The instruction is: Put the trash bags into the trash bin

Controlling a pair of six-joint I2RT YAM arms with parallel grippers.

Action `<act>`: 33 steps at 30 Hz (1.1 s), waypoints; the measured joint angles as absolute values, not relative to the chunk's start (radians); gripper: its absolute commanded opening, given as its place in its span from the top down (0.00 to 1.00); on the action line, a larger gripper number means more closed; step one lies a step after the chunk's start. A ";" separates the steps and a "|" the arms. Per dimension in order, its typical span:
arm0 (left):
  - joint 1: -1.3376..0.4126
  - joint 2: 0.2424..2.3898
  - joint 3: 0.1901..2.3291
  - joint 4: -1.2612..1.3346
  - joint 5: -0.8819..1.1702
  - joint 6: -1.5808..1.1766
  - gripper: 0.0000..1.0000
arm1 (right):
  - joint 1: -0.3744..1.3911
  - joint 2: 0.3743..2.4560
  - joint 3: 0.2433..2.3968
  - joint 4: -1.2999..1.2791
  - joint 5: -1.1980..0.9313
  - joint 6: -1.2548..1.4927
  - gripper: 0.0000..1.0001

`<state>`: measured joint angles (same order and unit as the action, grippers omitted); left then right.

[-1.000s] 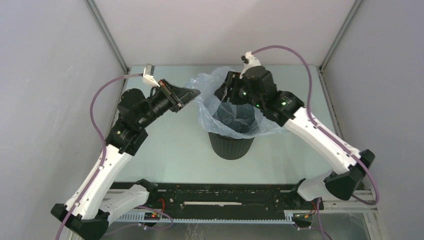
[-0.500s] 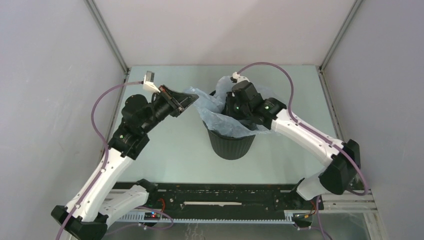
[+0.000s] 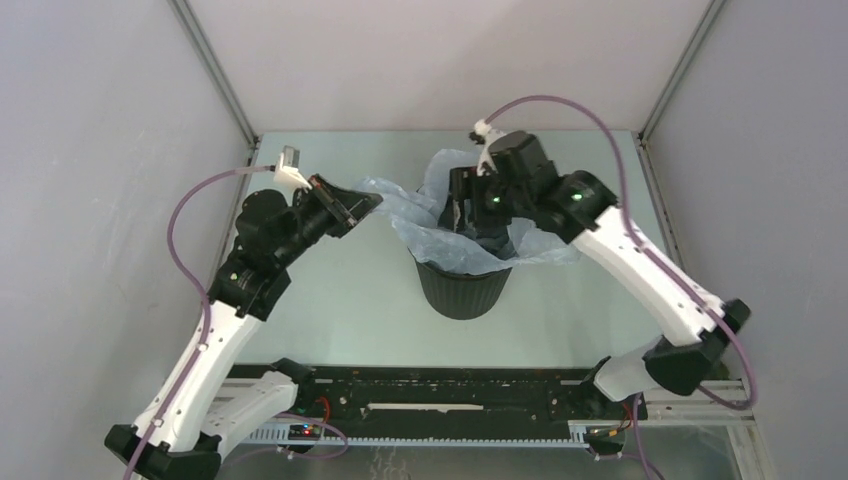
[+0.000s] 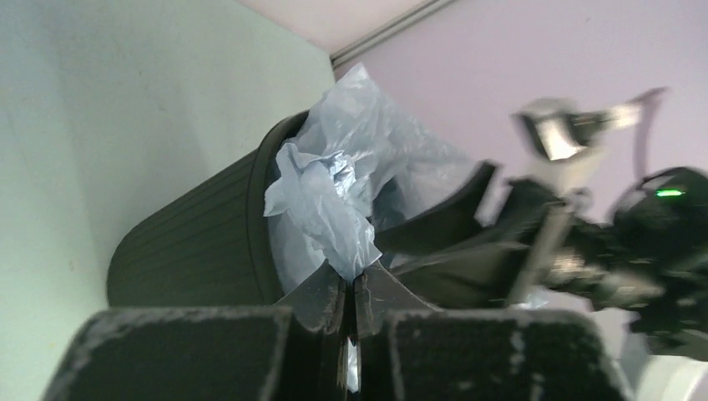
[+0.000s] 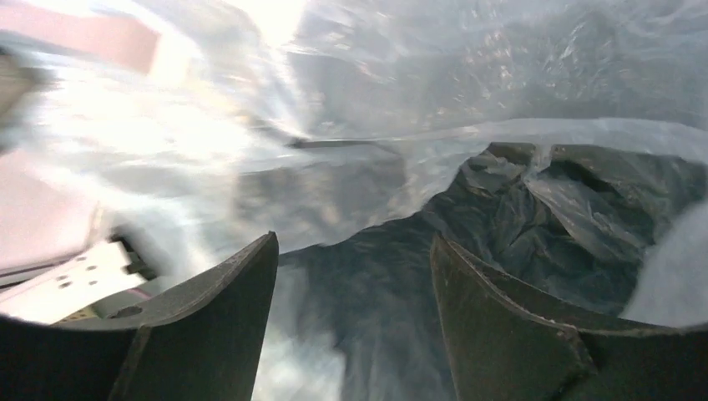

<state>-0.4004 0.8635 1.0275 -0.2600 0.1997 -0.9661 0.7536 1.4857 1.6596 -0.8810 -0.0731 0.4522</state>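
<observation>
**Bag half in, half out.** Centre of the overhead view: the pale blue bag [image 3: 405, 208] sits partly down in the black bin [image 3: 462, 290]. Its mouth billows over the rim at left, back and right, w/ one flap drawn toward upper left. The left gripper [image 4: 352, 288] is clamped on the tip of that flap, film pinched tight between its fingers, just outside the rim. The right gripper [image 5: 352, 242] hangs over the bin mouth w/ jaws spread wide, holding nothing. Film lies beyond its fingers, not between them.

Handling, judged from here: the film looks v. light, limp and slick. It should crumple at a touch, puff back w/ trapped air, and prob. tear if snagged on the rim. There's no stiffness to push against, so it's best pinched hard at a bunched fold or the edge, then stuffed down from above. The bin may be light too and could tip if dragged by the film.

Views differ:
- **Left wrist cam:** the closest view of the pinch itself, plus the bin's ribbed side.
- **Right wrist cam:** the closest look inside, w/ dark crumpled film lining the bin at right of frame.
- **Overhead:** the only one showing both arms and how much film is outside the rim.
</observation>
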 measured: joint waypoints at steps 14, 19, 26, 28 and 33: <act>-0.392 0.828 1.069 -0.504 0.266 -0.895 0.01 | 0.620 1.251 1.990 -1.142 -0.099 0.455 0.12; -0.379 0.880 1.167 -0.607 0.263 -0.890 0.00 | 0.470 1.135 1.961 -1.221 -0.071 0.442 0.12; -0.371 0.960 1.287 -0.646 0.234 -0.883 0.17 | 0.313 1.017 1.828 -1.275 -0.086 0.447 0.10; -0.371 0.982 1.290 -0.647 0.236 -0.887 0.31 | 0.307 0.996 1.761 -1.272 -0.111 0.470 0.01; -0.371 1.000 1.288 -0.648 0.244 -0.898 0.38 | 0.307 0.935 1.554 -1.193 -0.224 0.576 0.02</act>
<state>-0.3706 1.0004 1.2881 -0.6479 0.2436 -0.8978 0.3065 0.9352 1.5539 -1.1934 -0.2237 0.5762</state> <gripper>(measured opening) 0.647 0.993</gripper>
